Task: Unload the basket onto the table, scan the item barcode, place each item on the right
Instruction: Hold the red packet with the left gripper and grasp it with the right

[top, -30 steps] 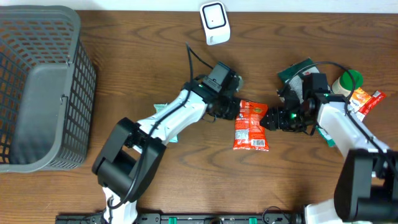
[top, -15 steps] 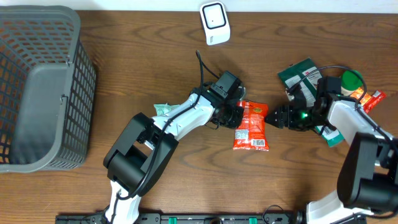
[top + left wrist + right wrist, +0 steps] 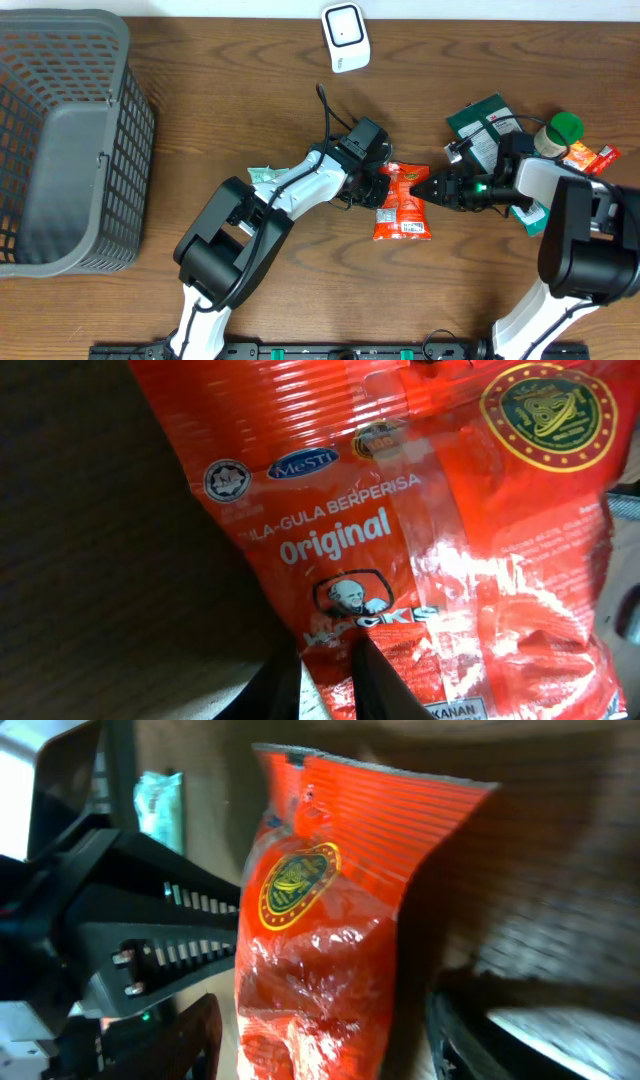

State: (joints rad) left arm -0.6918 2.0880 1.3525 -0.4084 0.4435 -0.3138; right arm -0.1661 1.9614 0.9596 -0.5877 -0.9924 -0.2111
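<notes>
Red packet (image 3: 402, 203) — between left fingers (image 3: 265, 700)

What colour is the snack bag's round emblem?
Gold and green: the emblem on the snack bag shows best in the left wrist view.

I count one grey basket (image 3: 70, 140), one white scanner (image 3: 345, 37) and one bottle (image 3: 556, 132) with a green cap. There are four packets: one red packet (image 3: 403, 205), one dark green packet (image 3: 478, 118), one pale green packet (image 3: 262, 176) and one small orange packet (image 3: 590, 158). There are two robot arms (image 3: 300, 185).
</notes>
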